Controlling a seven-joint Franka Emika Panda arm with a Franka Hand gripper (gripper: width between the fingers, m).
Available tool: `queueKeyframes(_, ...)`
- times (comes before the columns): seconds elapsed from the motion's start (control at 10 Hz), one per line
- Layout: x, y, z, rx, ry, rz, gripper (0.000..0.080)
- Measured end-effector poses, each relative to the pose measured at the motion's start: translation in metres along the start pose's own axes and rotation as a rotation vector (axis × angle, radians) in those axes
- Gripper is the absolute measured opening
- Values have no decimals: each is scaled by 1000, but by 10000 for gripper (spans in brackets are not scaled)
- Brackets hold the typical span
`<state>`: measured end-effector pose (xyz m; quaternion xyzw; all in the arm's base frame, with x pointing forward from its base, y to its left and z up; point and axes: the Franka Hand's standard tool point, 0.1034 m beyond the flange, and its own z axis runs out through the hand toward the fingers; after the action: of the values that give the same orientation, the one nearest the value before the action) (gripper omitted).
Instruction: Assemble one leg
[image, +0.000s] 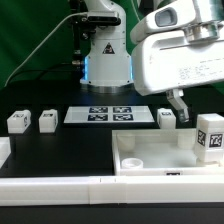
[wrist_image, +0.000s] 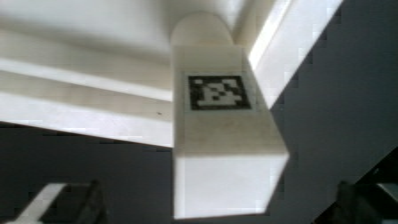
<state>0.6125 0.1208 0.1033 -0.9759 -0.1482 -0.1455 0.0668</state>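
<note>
We see the leg (image: 210, 137) standing upright at the exterior view's right edge, its black-and-white tag facing that camera, right against the right end of the tray (image: 155, 155). We cannot tell whether its foot sits inside the tray's wall or just outside it. In the wrist view the same leg fills the middle, seen lengthwise with its tag turned toward the camera. Its far end meets white stepped surfaces that we take for the tray's rim. The gripper (wrist_image: 219, 200) hangs over the top of the leg with its fingers (wrist_image: 63, 200) spread wide. One dark finger shows on each side of the leg's near end in the wrist view, with a dark gap between finger and plastic, so we judge it is holding nothing. In the exterior view only one finger shows, just beside the leg's top and apart from it. Inside the tray we make out a round socket (image: 130, 160) in the near corner toward the exterior view's left, on a plain white floor. Farther back on the black table (image: 60, 150) the marker board (image: 110, 114) lies flat. Three spare legs lie in a row with it: two (image: 18, 122) (image: 47, 121) toward the exterior view's left and one (image: 167, 118) just to its right. A long white bar (image: 60, 186) lies along the near edge of the table.
</note>
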Motion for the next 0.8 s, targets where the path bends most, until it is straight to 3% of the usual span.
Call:
queueKeyframes(0.1, -2, -4, -1, 30, -110, 15, 649)
queueKeyframes(0.5, -11, -9, -3, 103, -476, -3, 649)
queueKeyframes(0.6, -1, -6, 2, 98, -447, -2, 649)
queueKeyframes(0.8, -4, -5, 7, 97, -454, 11, 649)
